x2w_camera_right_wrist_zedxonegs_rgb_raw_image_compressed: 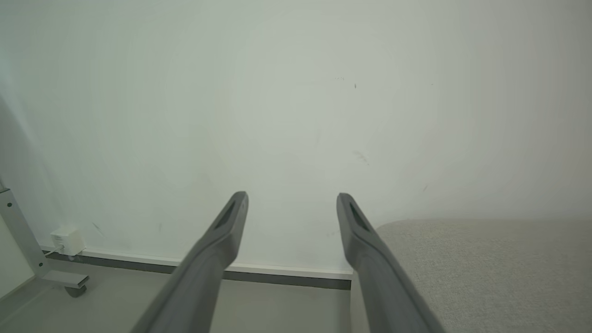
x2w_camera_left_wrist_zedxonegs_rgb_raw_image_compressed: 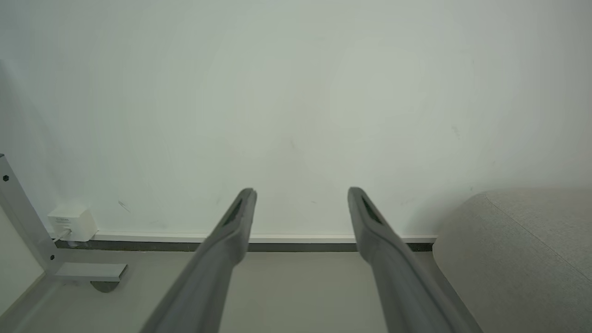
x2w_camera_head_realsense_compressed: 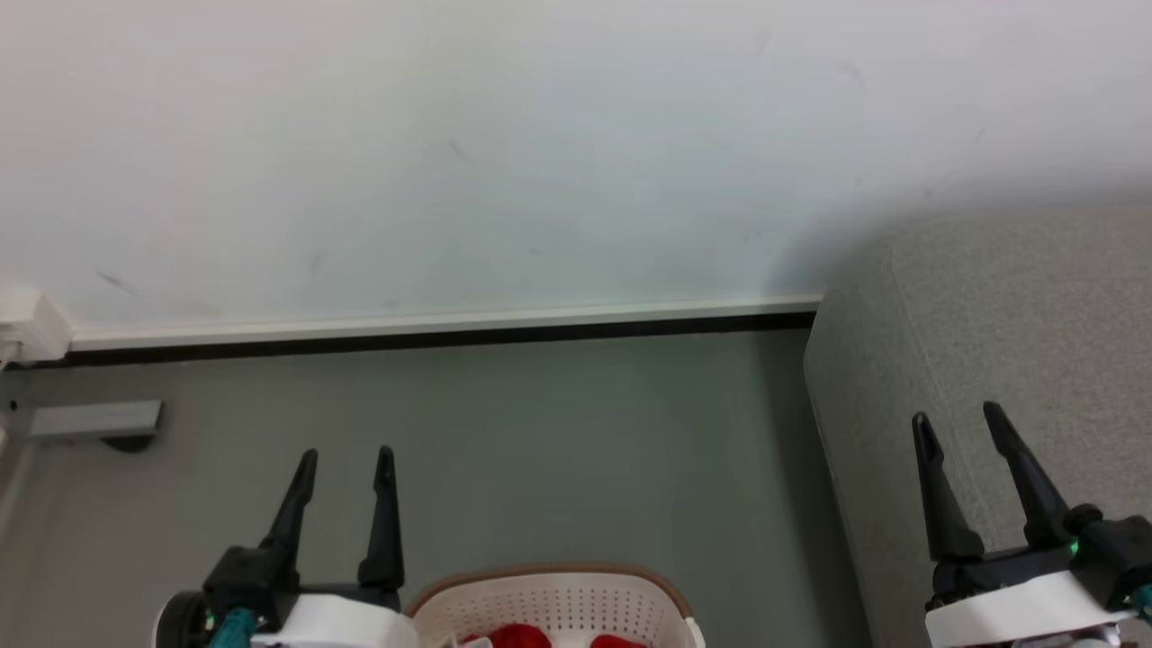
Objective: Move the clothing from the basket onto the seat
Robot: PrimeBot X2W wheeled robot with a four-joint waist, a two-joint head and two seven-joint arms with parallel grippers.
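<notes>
The cream basket [x2w_camera_head_realsense_compressed: 549,601] with its brown rim pokes up at the bottom middle of the head view, and red clothing [x2w_camera_head_realsense_compressed: 520,638] shows inside it. To its left my left gripper [x2w_camera_head_realsense_compressed: 346,461] stands open and empty over the grey floor. At the right, the grey seat [x2w_camera_head_realsense_compressed: 1008,360] rises from the floor, and my right gripper [x2w_camera_head_realsense_compressed: 956,421] hangs open in front of it, holding nothing. The left wrist view shows the open left gripper [x2w_camera_left_wrist_zedxonegs_rgb_raw_image_compressed: 300,194] facing the wall, the seat [x2w_camera_left_wrist_zedxonegs_rgb_raw_image_compressed: 522,249] at its right. The right gripper [x2w_camera_right_wrist_zedxonegs_rgb_raw_image_compressed: 291,199] is open too, beside the seat [x2w_camera_right_wrist_zedxonegs_rgb_raw_image_compressed: 485,268].
A white wall [x2w_camera_head_realsense_compressed: 540,153] with a skirting board [x2w_camera_head_realsense_compressed: 432,326] closes off the back. A metal leg with a caster [x2w_camera_head_realsense_compressed: 94,421] and a white socket box [x2w_camera_head_realsense_compressed: 31,324] stand at the far left. Grey floor [x2w_camera_head_realsense_compressed: 576,450] lies between basket and wall.
</notes>
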